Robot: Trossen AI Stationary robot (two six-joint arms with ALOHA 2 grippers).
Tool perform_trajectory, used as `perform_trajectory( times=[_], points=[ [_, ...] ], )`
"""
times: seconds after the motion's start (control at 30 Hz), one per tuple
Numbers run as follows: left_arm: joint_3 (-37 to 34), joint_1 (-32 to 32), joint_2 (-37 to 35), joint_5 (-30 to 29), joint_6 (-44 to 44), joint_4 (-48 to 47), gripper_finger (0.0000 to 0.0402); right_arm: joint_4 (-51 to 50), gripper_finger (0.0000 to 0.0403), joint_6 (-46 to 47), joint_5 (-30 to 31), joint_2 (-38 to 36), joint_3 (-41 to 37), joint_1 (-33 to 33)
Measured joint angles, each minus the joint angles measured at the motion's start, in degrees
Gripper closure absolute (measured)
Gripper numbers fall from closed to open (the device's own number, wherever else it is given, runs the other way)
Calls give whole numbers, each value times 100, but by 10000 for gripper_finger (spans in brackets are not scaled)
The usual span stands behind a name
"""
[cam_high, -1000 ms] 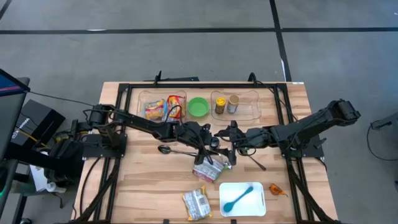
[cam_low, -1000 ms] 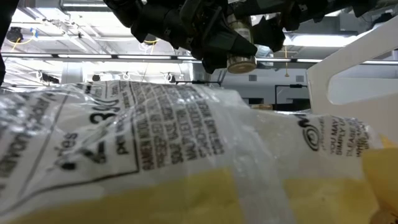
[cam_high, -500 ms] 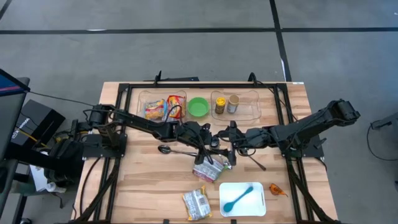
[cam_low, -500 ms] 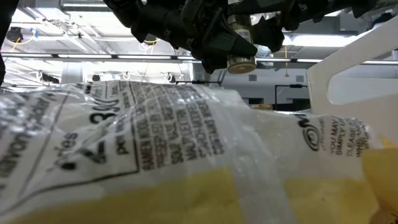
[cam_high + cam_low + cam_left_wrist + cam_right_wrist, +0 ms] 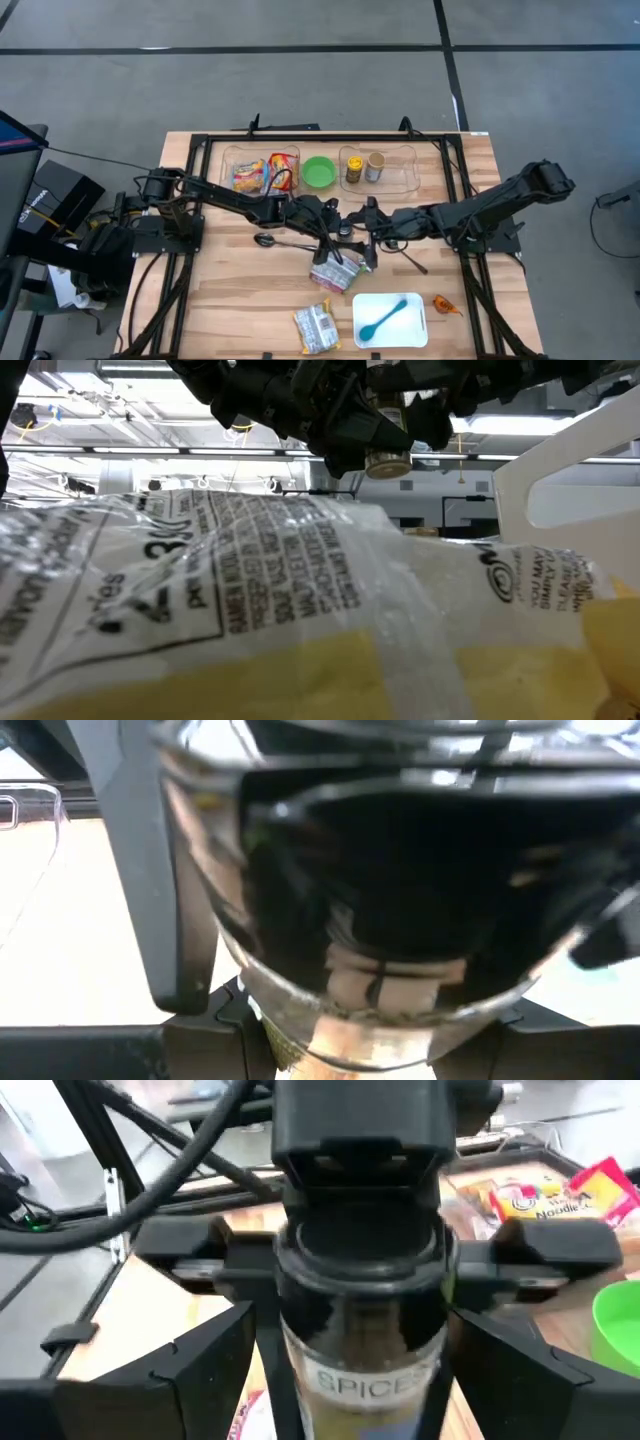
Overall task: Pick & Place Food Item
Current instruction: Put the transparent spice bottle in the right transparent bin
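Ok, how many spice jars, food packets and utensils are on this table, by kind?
Spice jars: 3, two in the clear tray, one held in the left pincer
Food packets: 4
Utensils: 3
Total: 10

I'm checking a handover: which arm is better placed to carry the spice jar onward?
Probably left: the left gripper is shut on the spice jar. The right gripper's fingers flank it, apparently open.
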Motion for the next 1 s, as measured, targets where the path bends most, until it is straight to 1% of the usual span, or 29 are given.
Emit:
perform_trajectory(
  times=[0.1,0.33,0.6,0.87,0.93,1.0],
  points=[
    [-2,0,0,0,0,-4,220,145,100,-11,4,5,15,-4],
    [-2,0,2,0,-2,-9,220,127,134,-11,4,7,15,-7],
    [-2,0,2,0,-2,-14,220,131,157,-9,7,7,15,-7],
    [-2,0,2,0,0,-15,220,131,204,-9,7,7,15,-7],
    [-2,0,2,0,0,-15,220,130,205,-9,7,7,15,-7],
    [-2,0,2,0,-2,-15,220,131,196,-9,7,7,15,-7]
  ],
)
